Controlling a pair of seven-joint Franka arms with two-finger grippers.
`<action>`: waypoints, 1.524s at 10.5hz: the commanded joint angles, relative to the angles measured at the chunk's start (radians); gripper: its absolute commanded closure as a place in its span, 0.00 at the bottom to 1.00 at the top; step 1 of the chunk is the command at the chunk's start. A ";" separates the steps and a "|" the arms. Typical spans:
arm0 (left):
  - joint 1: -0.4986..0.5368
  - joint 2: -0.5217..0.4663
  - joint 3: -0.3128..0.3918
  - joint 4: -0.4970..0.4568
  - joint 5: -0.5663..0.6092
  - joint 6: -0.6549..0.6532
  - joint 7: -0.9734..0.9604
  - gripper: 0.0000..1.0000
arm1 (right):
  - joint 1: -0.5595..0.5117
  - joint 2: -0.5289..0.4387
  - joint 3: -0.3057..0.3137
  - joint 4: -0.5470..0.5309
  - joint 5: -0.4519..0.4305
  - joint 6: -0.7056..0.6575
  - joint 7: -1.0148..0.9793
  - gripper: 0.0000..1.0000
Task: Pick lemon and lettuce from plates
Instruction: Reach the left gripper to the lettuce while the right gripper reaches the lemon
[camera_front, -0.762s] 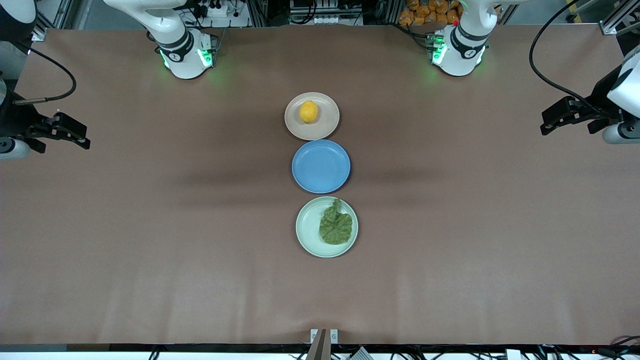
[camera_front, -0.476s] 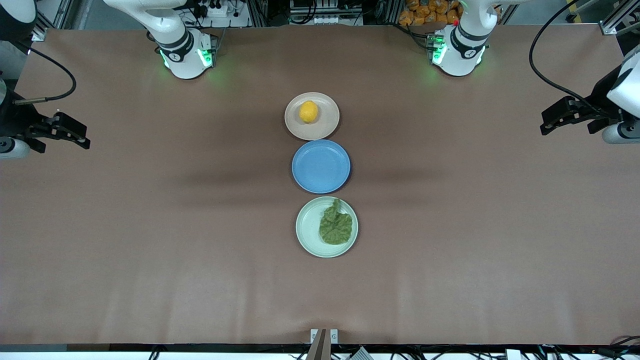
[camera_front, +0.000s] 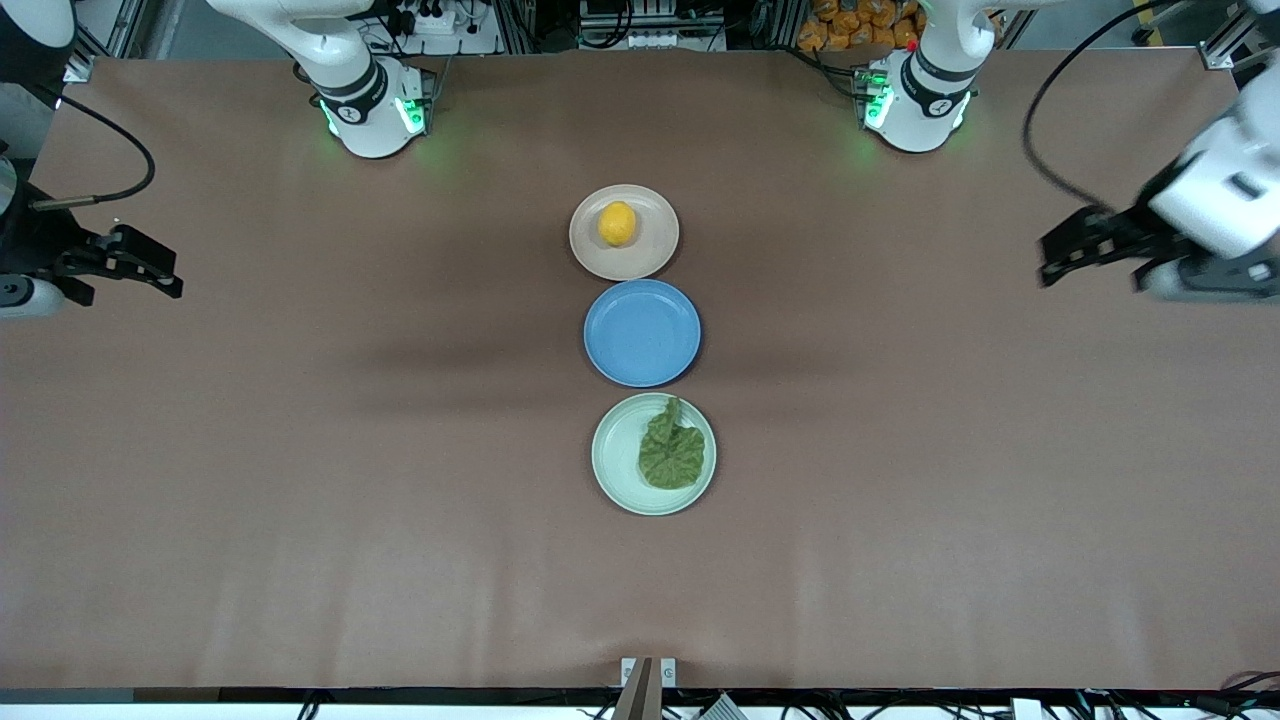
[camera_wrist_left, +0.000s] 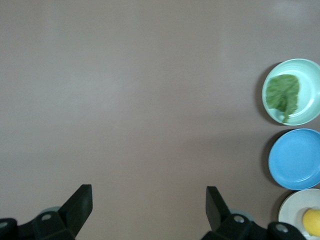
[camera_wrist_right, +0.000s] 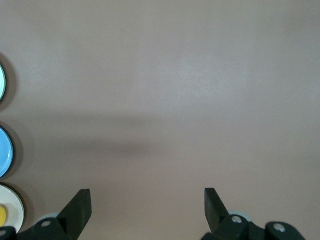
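Note:
The yellow lemon lies on the beige plate, the plate farthest from the front camera. The crinkled green lettuce lies on the mint green plate, the nearest one. My left gripper is open and empty, above the table toward the left arm's end. My right gripper is open and empty, above the table toward the right arm's end. The left wrist view shows its gripper open, with the lettuce and lemon far off. The right wrist view shows its gripper open over bare table.
An empty bright blue plate sits between the two other plates, close to both. The three plates form a row down the middle of the brown table. The arm bases stand at the table's edge farthest from the camera.
My left gripper has moved a little toward the middle of the table. The right arm, the plates, the lemon and the lettuce have not moved.

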 joint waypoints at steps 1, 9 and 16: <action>-0.067 0.131 -0.054 0.007 -0.070 0.130 -0.001 0.00 | 0.001 -0.012 0.014 -0.050 0.006 0.021 0.003 0.00; -0.329 0.525 -0.057 0.009 -0.062 0.733 -0.004 0.00 | 0.204 -0.043 0.015 -0.317 0.023 0.185 0.384 0.00; -0.455 0.723 -0.049 0.009 -0.064 1.022 -0.139 0.00 | 0.558 -0.002 0.018 -0.573 0.029 0.425 0.843 0.00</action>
